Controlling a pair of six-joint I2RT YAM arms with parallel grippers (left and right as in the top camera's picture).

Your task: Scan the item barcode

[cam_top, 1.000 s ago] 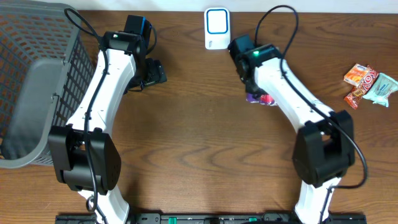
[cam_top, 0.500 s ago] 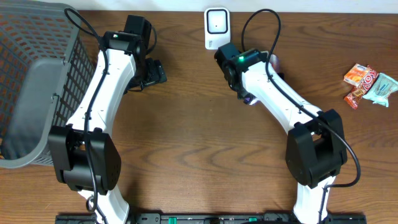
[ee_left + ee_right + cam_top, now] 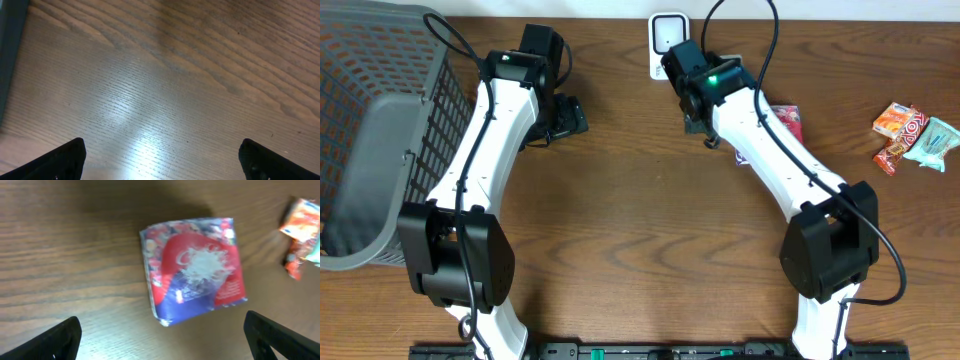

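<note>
I find the item, a squarish red-and-blue printed packet (image 3: 195, 270), lying flat on the desk (image 3: 75, 255). The white scanner (image 3: 663, 28) sits at the desk's far edge.

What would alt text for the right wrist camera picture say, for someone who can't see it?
A red, blue and white snack packet lies flat on the brown wooden table, slightly blurred. The right gripper hangs open above it, dark fingertips at the bottom corners; smaller orange wrappers sit at the right edge.
</note>
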